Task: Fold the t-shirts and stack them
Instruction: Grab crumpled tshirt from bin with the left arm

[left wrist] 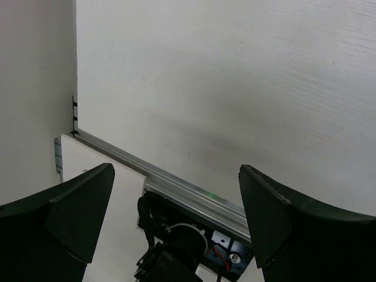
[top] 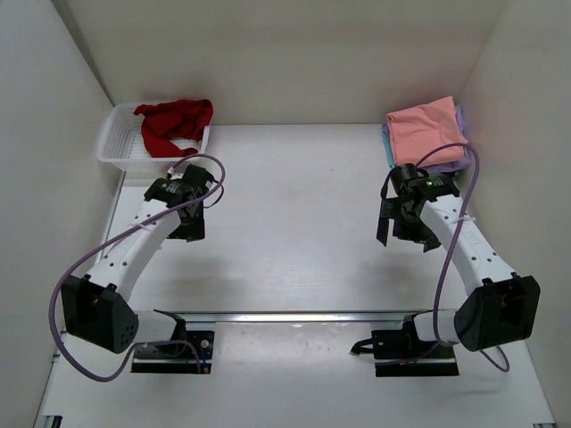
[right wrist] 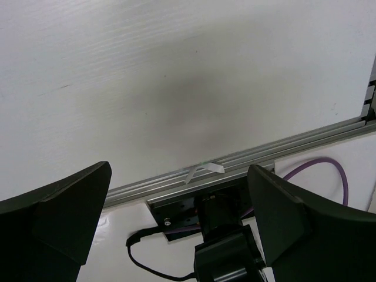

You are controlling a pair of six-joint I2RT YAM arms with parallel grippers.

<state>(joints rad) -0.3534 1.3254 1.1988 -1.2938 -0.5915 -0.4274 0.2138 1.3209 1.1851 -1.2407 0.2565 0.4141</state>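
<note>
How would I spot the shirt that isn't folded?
Start at the table's far left corner, where a white mesh basket sits. The dark red t-shirt lies crumpled in it. The only other shirts form a flat folded stack, salmon pink on top, in the far right corner.

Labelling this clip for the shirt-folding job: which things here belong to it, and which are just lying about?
Job: dark red t-shirt; folded stack, salmon pink on top.
Just there: white mesh basket holding the red shirt; table.
</note>
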